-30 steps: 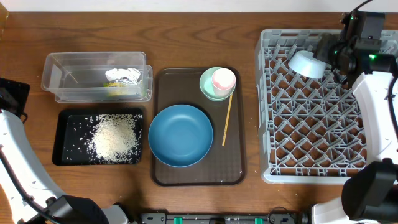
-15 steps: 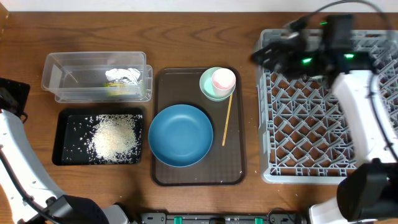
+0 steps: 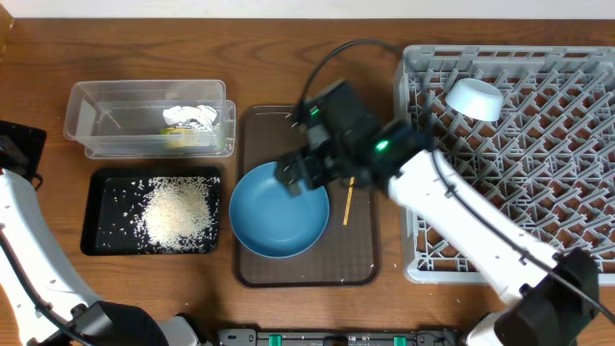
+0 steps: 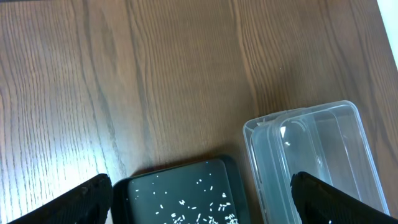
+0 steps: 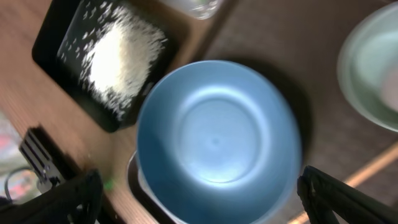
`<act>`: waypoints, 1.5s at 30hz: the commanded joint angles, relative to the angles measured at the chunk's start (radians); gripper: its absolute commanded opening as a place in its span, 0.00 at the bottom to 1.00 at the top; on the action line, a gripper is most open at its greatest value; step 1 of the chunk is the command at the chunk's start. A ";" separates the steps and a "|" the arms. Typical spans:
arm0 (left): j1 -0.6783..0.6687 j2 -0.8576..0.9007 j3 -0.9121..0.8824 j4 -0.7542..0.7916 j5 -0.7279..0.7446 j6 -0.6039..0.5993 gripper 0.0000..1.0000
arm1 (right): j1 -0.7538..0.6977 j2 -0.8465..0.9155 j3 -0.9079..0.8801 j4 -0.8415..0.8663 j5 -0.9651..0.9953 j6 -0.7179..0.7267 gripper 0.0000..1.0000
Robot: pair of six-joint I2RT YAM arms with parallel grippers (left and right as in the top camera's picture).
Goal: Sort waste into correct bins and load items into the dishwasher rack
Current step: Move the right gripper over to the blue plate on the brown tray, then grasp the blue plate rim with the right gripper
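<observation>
The dark-blue dish lies on the brown serving tray. My right gripper hangs open and empty over the dish's far rim; the right wrist view shows the dish between its spread fingers. The small light-blue bowl rests in the grey rack at its far left. The wooden stick lies beside the dish. The mint-green bowl shows blurred; in the overhead view my arm hides it and the pink cup. My left gripper is open above the table, left of the black tray.
The rice heap lies in the black tray. The clear tub behind it holds the crumpled wrapper. The right arm's cable arcs over the table between the brown tray and the rack.
My right arm swung from the rack's far left corner to over the brown tray. The light-blue bowl it held is now let go and rests in the rack. The left arm has not moved.
</observation>
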 commanded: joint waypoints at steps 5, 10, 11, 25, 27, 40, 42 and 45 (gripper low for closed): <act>0.004 0.004 0.005 -0.003 -0.003 -0.001 0.94 | 0.221 0.153 -0.001 0.022 0.159 0.006 0.78; 0.004 0.004 0.005 -0.003 -0.003 -0.001 0.94 | 0.320 0.264 -0.001 0.056 0.160 0.006 0.75; 0.004 0.004 0.005 -0.003 -0.003 -0.001 0.94 | 0.335 0.282 -0.001 0.060 0.163 0.006 0.74; 0.004 0.004 0.005 -0.003 -0.003 -0.001 0.94 | 0.387 0.343 -0.006 0.071 0.215 0.007 0.49; 0.004 0.004 0.005 -0.003 -0.003 -0.001 0.94 | 0.391 0.360 -0.006 0.076 0.214 0.007 0.49; 0.004 0.004 0.005 -0.003 -0.003 -0.001 0.94 | 0.409 0.399 0.034 0.094 0.214 0.014 0.29; 0.004 0.004 0.005 -0.003 -0.003 -0.001 0.94 | 0.409 0.398 0.055 0.085 0.215 0.014 0.22; 0.004 0.004 0.005 -0.003 -0.003 -0.001 0.94 | 0.408 0.398 0.087 0.064 0.215 0.014 0.07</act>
